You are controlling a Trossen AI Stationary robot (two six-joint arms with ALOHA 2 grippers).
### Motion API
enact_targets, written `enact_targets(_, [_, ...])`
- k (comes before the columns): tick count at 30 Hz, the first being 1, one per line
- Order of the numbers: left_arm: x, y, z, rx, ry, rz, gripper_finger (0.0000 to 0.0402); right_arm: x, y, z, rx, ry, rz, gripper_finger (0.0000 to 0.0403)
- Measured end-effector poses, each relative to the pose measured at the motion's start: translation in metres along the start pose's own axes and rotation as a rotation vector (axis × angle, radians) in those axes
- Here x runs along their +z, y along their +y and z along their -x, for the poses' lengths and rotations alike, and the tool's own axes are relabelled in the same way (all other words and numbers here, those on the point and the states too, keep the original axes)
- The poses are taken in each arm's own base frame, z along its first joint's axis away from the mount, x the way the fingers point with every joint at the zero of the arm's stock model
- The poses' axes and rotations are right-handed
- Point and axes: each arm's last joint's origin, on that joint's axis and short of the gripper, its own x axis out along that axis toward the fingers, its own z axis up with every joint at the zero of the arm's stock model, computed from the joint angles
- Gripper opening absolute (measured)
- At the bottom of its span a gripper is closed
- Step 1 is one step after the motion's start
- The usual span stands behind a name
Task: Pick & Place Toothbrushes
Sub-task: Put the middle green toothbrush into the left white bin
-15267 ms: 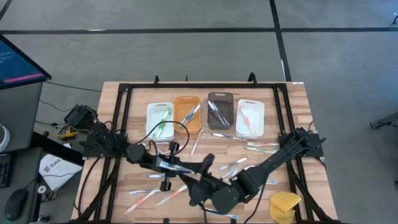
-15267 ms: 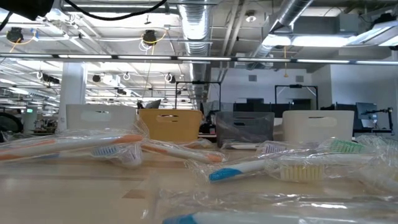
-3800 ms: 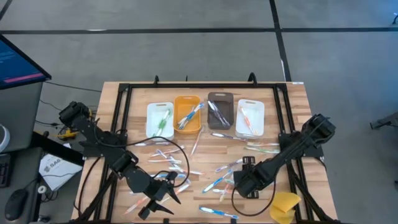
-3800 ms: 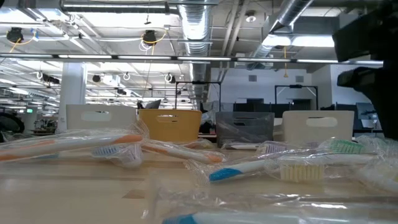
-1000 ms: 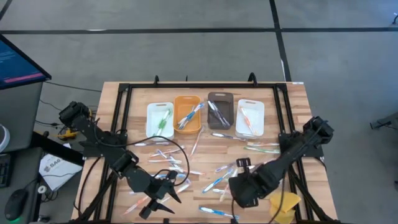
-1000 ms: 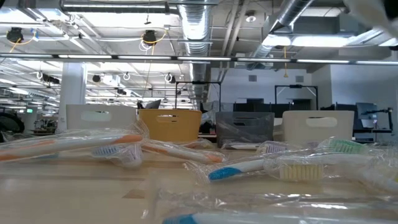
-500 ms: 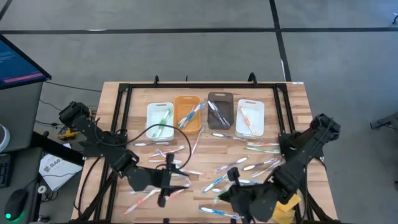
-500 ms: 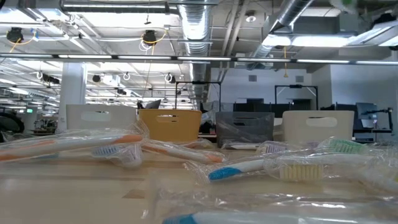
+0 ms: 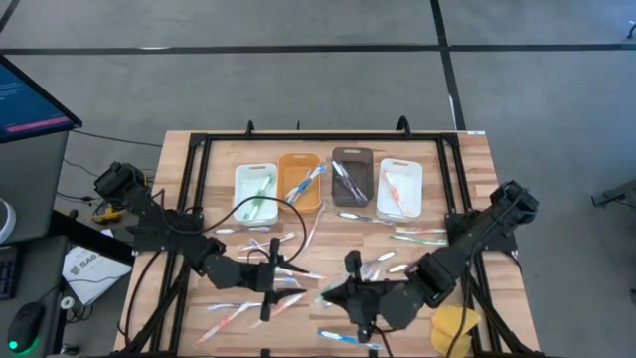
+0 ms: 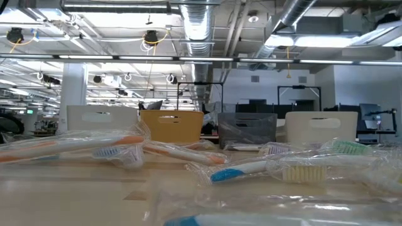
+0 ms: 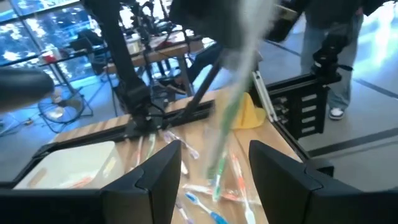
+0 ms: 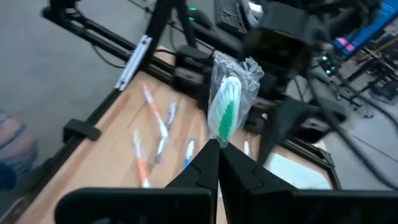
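R arm (image 9: 467,244) has its jaws shut tight on one green toothbrush (image 12: 225,109), in its crinkly clear wrap. It holds the brush by the neck, brush head sticking up. The brush is up in the air, not on the bench (image 9: 477,159), out in front of the orange bin (image 9: 299,182), toward the bench's near edge.

L arm (image 9: 214,267) has its jaws partly open w/ nothing in them. They sit close to the R jaws, also in front of the orange bin, & the green brush shows between the two L fingers (image 11: 163,171), a bit farther off.

Looks like a hand-over: R gives the brush to L.

How to do it well, I think:
- L should slide in till the brush is right in the middle of its jaws, then close on the hard handle, not only on the loose wrap, which could slip.
- R should let go only after L has a firm hold, or the brush drops.
- Go slow; the two arms are very near & could bump.
- Next stop is prob. the white bin (image 9: 255,191) just beside the orange bin on L's side, bc it has green brushes in it.

Lots of other toothbrushes (image 9: 238,316) lie loose in front of the orange bin.
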Motion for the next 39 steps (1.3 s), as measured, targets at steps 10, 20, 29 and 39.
enact_targets(10, [0.000, 0.010, -0.005, 0.019, -0.034, 0.028, 0.0182, -0.002, -0.026, -0.016, -0.071, -0.011, -0.042, 0.0000])
enact_targets(20, [0.000, 0.026, -0.013, 0.057, -0.055, 0.051, 0.0182, -0.002, -0.028, -0.017, -0.073, -0.017, -0.041, 0.0000])
enact_targets(29, [0.000, 0.030, -0.017, -0.044, -0.075, 0.067, 0.0173, -0.002, -0.029, -0.018, -0.072, -0.016, -0.042, 0.0000])
enact_targets(39, [0.000, 0.030, -0.017, -0.050, -0.075, 0.069, 0.0049, -0.002, -0.029, -0.018, -0.073, -0.015, -0.041, 0.0000])
